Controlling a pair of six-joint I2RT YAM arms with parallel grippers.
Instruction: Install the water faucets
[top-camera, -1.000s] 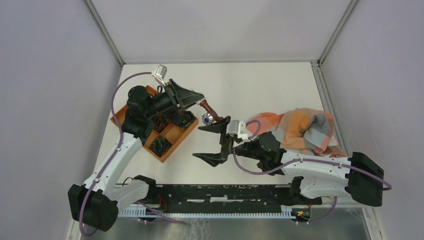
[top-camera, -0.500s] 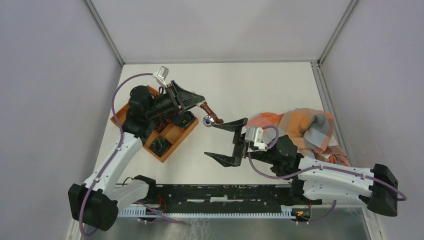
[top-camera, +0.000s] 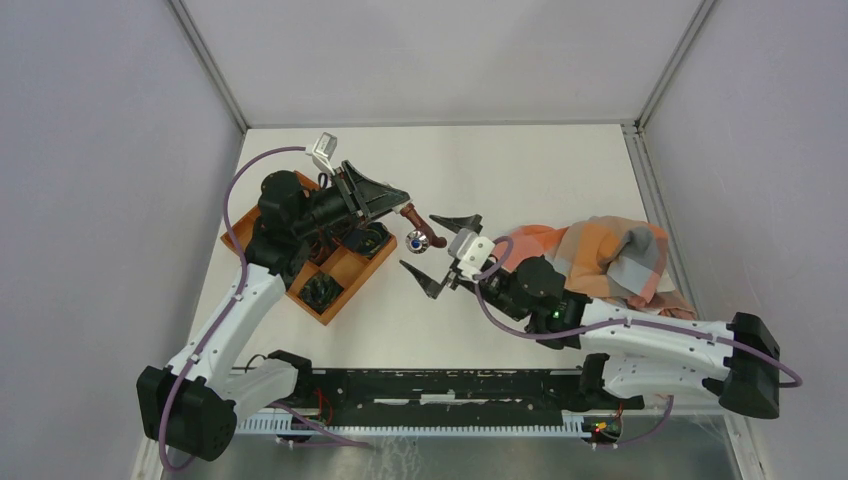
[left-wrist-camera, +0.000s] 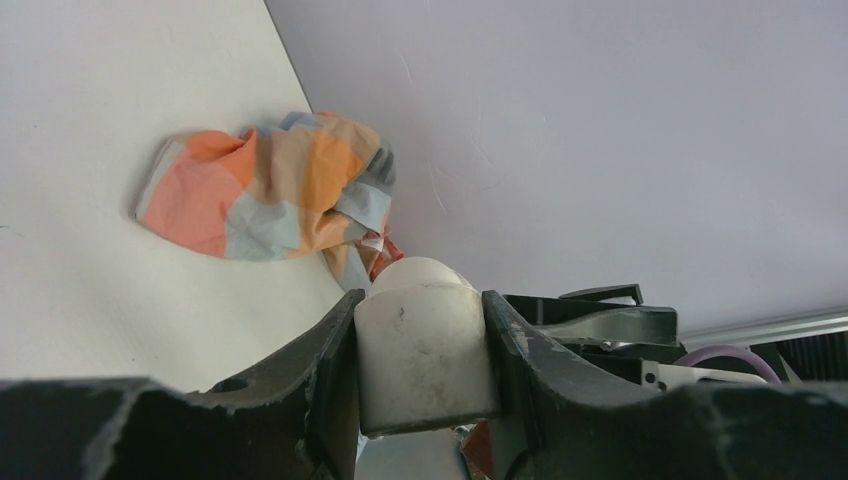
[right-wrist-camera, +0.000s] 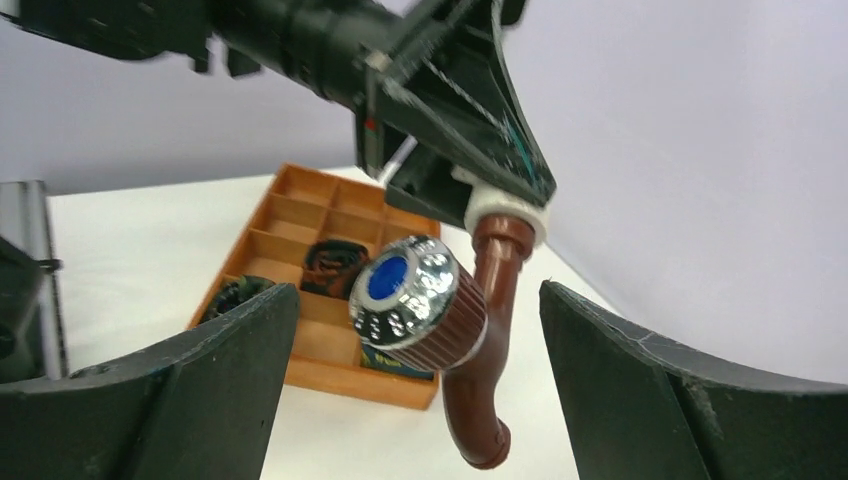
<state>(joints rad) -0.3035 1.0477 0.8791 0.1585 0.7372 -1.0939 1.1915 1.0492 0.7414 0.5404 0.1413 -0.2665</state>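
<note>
- Now the left gripper (top-camera: 396, 203) is squeezed tight on the pale end (left-wrist-camera: 425, 340) of the tap (right-wrist-camera: 488, 300), holding it up above the table (top-camera: 520, 170).
- The tap sticks out just past the orange tray (top-camera: 350, 268), with its round shiny knob (right-wrist-camera: 408, 290) and blue spot facing the right gripper (top-camera: 422, 244).
- The right gripper is spread wide, one finger on each side of the knob, not touching it.
- A checked cloth (top-camera: 600, 255) lies on the table near the right arm.
</note>
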